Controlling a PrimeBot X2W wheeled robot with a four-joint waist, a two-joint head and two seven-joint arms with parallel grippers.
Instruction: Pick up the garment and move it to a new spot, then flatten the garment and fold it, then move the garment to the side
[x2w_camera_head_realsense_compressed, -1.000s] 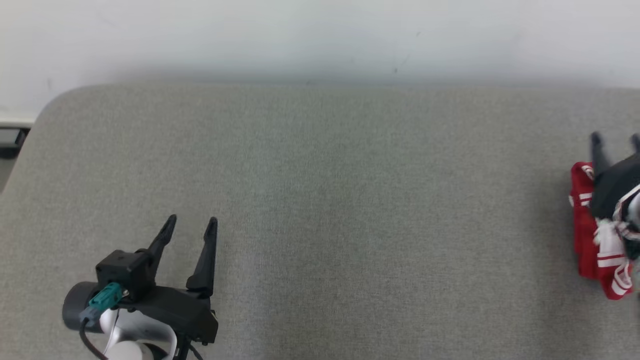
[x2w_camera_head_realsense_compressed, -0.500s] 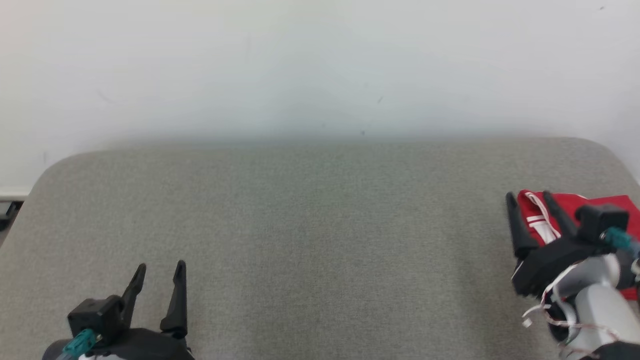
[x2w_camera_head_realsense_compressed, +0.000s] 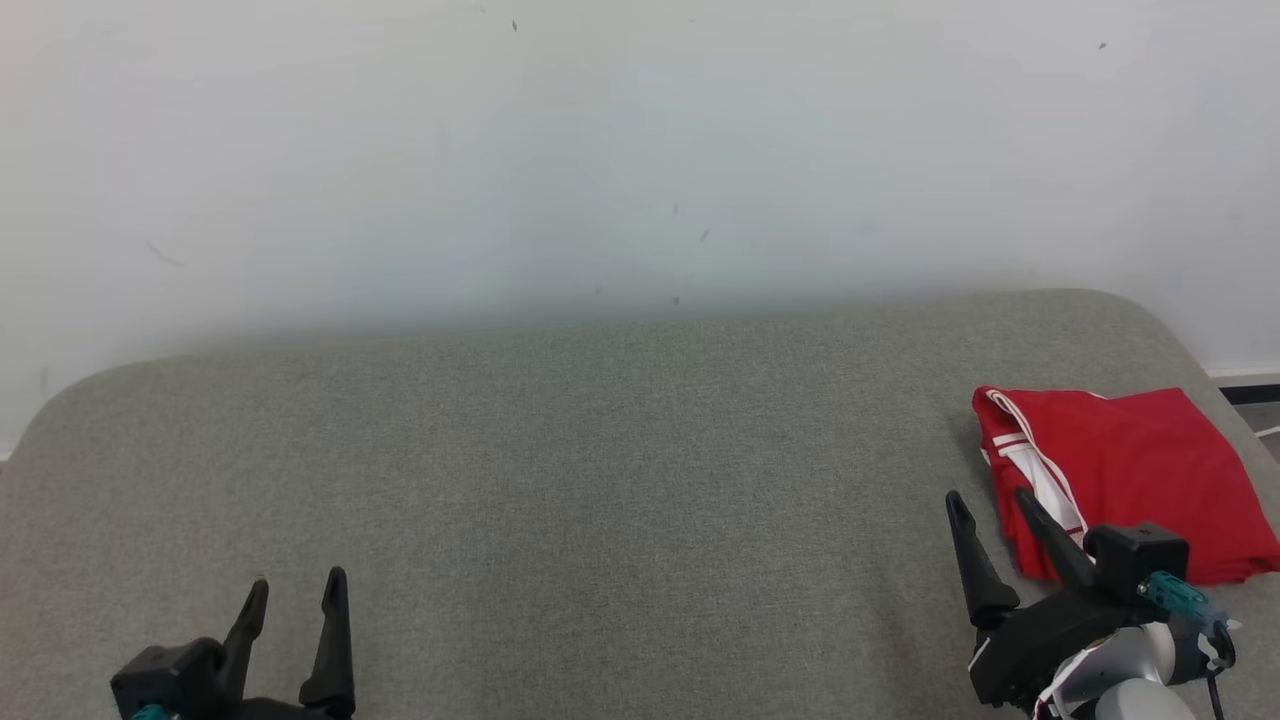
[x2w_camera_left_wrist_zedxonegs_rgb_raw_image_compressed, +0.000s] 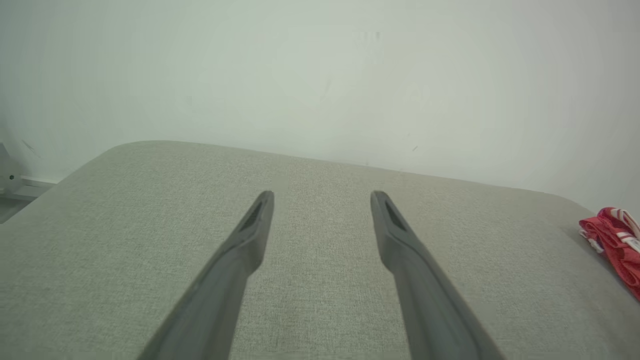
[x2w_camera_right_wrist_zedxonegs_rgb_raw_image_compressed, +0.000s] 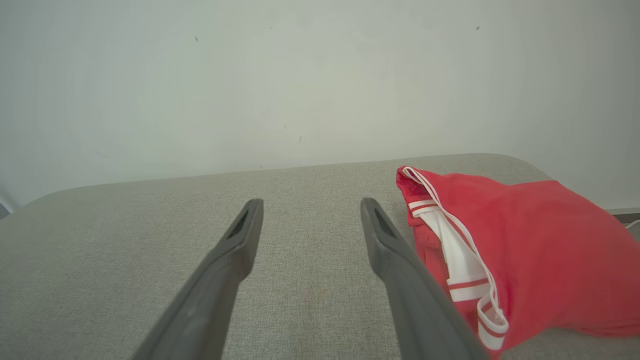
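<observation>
Grey woven fabric covers the broad padded surface (x2w_camera_head_realsense_compressed: 600, 480) with rounded corners, which stands against a plain white wall (x2w_camera_head_realsense_compressed: 600, 150).

At the far right of that surface, close to its edge, lies the red garment (x2w_camera_head_realsense_compressed: 1130, 480), of soft cloth with white striped trim. It is gathered into a compact, roughly square bundle. Its top face is smooth, and the white bands run down the side that faces the middle of the surface. It rests on the cloth by itself, and nothing pinches it.

Just beside its striped edge hangs the right gripper (x2w_camera_head_realsense_compressed: 988, 496), its two long dark fingers spread wide with nothing between them. In the right wrist view the finger nearer the garment crosses the white trim, but I cannot tell whether it touches the cloth or only passes in front of it.

Well apart, at the near left corner, the left gripper (x2w_camera_head_realsense_compressed: 297, 578) points up the bare fabric. Its fingers are equally wide and it holds nothing.

Judging by the folded bundle parked at the side, the last step, moving the garment aside, looks done or all but done. The next move seems to call only for drawing the right fingers clear without snagging the trim and disturbing the fold.
</observation>
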